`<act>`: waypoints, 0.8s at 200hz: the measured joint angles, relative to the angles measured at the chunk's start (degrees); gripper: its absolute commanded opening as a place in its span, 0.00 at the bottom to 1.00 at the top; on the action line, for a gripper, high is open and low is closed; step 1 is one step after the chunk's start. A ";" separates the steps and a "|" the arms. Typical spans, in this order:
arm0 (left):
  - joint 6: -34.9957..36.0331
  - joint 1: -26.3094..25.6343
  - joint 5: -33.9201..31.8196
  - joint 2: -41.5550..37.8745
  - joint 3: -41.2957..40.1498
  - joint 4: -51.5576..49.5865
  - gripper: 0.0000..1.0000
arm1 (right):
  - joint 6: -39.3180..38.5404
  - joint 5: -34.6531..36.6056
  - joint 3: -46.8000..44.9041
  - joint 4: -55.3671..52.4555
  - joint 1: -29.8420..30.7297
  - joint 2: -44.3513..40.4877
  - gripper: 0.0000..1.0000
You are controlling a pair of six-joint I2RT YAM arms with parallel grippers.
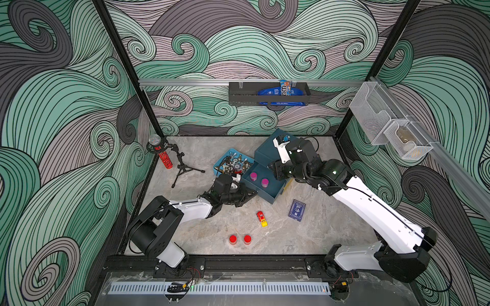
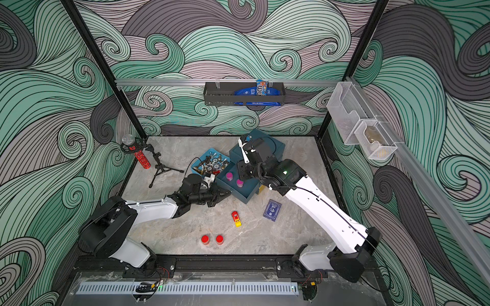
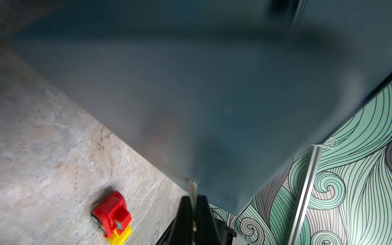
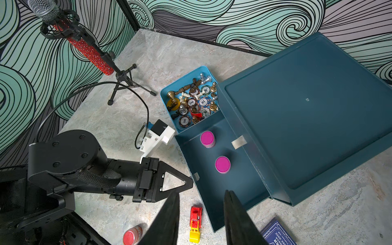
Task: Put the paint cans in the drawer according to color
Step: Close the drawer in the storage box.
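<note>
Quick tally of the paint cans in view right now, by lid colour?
Magenta paint cans: 2, in the open drawer
Red paint cans: 2, on the table
Yellow: 0 in view
Total: 4 in view

Left hand [image 1: 248, 198] at the open drawer's [image 1: 275, 189] front edge. Two magenta paint cans [image 1: 253, 176] stand inside, between it and the right hand [image 1: 275, 171]. Two red paint cans [image 1: 233, 239] side by side on the surface [image 1: 305, 238], well apart from both hands.
</note>
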 measured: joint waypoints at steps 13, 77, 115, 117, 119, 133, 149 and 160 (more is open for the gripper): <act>0.07 0.00 -0.13 1.07 1.40 0.11 0.00 | 0.02 -0.02 0.00 0.00 -0.02 0.00 0.38; 1.03 0.11 -0.17 10.99 11.67 0.85 0.00 | 0.17 -0.13 0.83 0.11 -0.04 -0.09 0.38; 1.14 0.11 -0.13 17.49 19.12 1.27 0.00 | 0.33 -0.46 0.83 0.09 -0.04 -0.11 0.38; 1.11 0.11 -0.15 17.66 19.30 1.31 0.00 | 0.35 -0.48 0.83 0.09 -0.04 -0.11 0.38; 1.11 0.11 -0.17 17.99 19.63 1.33 0.00 | 0.35 -0.48 0.83 0.07 -0.04 -0.11 0.38; 1.09 0.11 -0.20 19.19 20.83 1.55 0.00 | 0.42 -0.55 0.83 0.07 -0.04 -0.11 0.38; 0.92 0.11 -0.28 20.02 21.68 2.03 0.01 | 0.57 -0.61 0.83 0.07 -0.04 -0.11 0.38; 0.85 0.11 -0.35 20.39 22.01 2.36 0.04 | 0.61 -0.61 0.83 0.09 -0.04 -0.13 0.38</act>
